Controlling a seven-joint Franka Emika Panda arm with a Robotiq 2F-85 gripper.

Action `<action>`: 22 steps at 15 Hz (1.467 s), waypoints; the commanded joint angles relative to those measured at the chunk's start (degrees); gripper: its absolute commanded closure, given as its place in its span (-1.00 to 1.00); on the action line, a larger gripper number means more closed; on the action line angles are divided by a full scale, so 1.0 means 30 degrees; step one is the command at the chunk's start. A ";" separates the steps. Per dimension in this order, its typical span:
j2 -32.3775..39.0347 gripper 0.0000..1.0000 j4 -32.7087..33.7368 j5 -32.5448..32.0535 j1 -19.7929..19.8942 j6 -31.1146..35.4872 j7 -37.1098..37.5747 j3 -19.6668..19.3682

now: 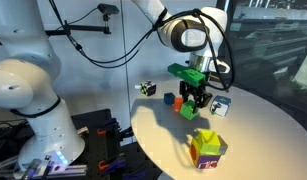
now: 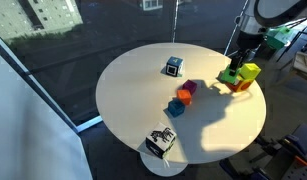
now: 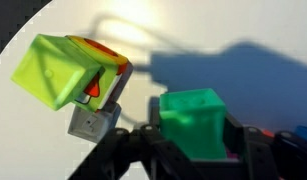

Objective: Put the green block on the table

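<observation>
The green block (image 3: 193, 122) sits between my gripper's (image 3: 191, 140) two black fingers, which are shut on it. In both exterior views the gripper (image 1: 196, 98) (image 2: 238, 62) points down and holds the green block (image 1: 189, 111) (image 2: 231, 75) well above the round white table (image 1: 258, 130) (image 2: 133, 95). The block does not touch the top. The gripper's shadow falls on the table (image 3: 233, 40) in the wrist view.
A larger multicoloured cube (image 1: 207, 148) (image 2: 249, 74) (image 3: 68, 72) stands close beside the gripper. Small orange (image 1: 167, 99) (image 2: 182, 96), blue (image 1: 178, 101) (image 2: 174, 107) and magenta (image 2: 189, 88) blocks lie nearby. White patterned cubes (image 1: 221, 104) (image 1: 146, 88) (image 2: 173, 66) (image 2: 160, 142) stand near the table's rim.
</observation>
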State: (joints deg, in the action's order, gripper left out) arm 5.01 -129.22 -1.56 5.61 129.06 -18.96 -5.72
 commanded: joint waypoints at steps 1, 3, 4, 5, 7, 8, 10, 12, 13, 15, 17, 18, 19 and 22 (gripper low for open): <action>0.1556 0.34 0.1210 -0.0512 -0.0127 0.0643 0.1504 0.0195; 0.2320 0.34 0.1752 -0.0515 -0.0179 0.0946 0.2013 0.0293; 0.2699 0.34 0.2075 -0.0507 -0.0214 0.0989 0.2286 0.0353; 0.3029 0.34 0.2385 -0.0511 -0.0252 0.1011 0.2527 0.0411; 0.3687 0.34 0.3049 -0.0498 -0.0356 0.1027 0.3025 0.0514; 0.4024 0.34 0.3437 -0.0487 -0.0424 0.0996 0.3281 0.0560; 0.4578 0.34 0.4106 -0.0499 -0.0592 0.0966 0.3741 0.0610; 0.5041 0.34 0.4724 -0.0522 -0.0767 0.0931 0.4193 0.0642; 0.5250 0.34 0.4997 -0.0530 -0.0846 0.0928 0.4398 0.0654; 0.5720 0.34 0.5546 -0.0629 -0.1024 0.1015 0.4845 0.0625; 0.6202 0.34 0.6109 -0.0689 -0.1156 0.0952 0.5276 0.0586; 0.6435 0.34 0.6357 -0.0729 -0.1214 0.0964 0.5480 0.0562; 0.6654 0.34 0.6593 -0.0739 -0.1249 0.0912 0.5607 0.0557; 0.7308 0.34 0.7196 -0.0870 -0.1350 0.0951 0.6052 0.0513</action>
State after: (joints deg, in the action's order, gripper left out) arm 24.50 -110.93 -2.40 2.14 132.33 -3.64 -3.87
